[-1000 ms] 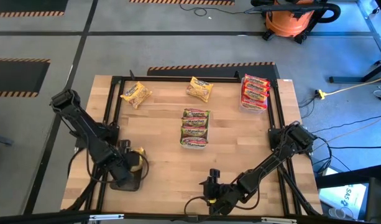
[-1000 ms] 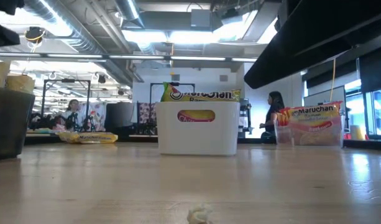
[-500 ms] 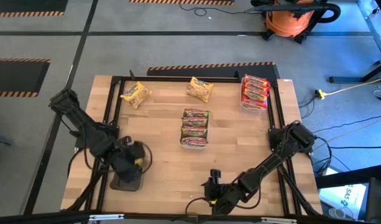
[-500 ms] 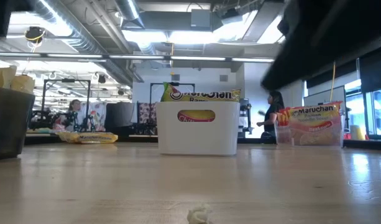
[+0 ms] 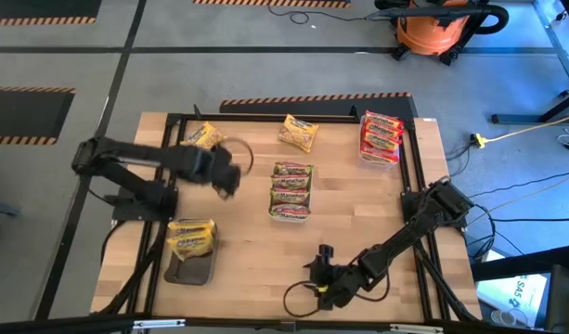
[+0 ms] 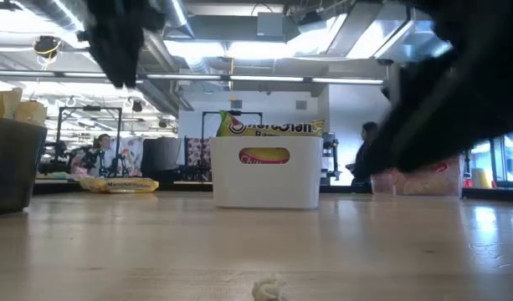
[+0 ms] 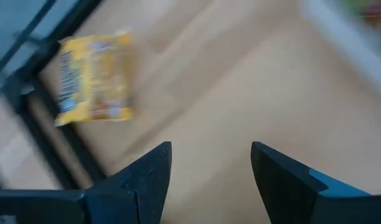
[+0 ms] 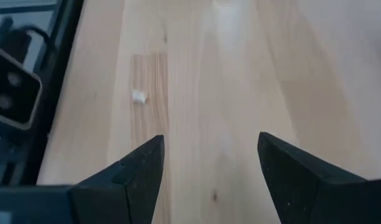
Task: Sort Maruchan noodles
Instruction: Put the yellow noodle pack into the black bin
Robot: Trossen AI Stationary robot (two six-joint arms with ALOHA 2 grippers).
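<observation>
A yellow Maruchan packet (image 5: 191,238) lies on top of the dark tray (image 5: 189,269) at the near left. Another yellow packet (image 5: 202,136) lies flat on the table at the far left, and it also shows in the left wrist view (image 7: 94,78). A third yellow packet (image 5: 298,133) lies at the far middle. Green packets (image 5: 290,189) fill a white tray in the middle. Red packets (image 5: 381,136) fill a clear tray at the far right. My left gripper (image 5: 226,178) is open and empty in the air, near the far-left packet. My right gripper (image 5: 323,278) is open and empty near the front edge.
A black frame (image 5: 265,118) runs round the tabletop. A small white crumb (image 8: 138,96) lies on the wood ahead of my right gripper. The low camera (image 8: 10,87) stands at the front edge. Bare wood lies between the trays.
My left gripper has risen from the dark tray at the near left and swung fast toward the far edge and the far-left yellow packet. The yellow packet it was over now lies on the dark tray.
</observation>
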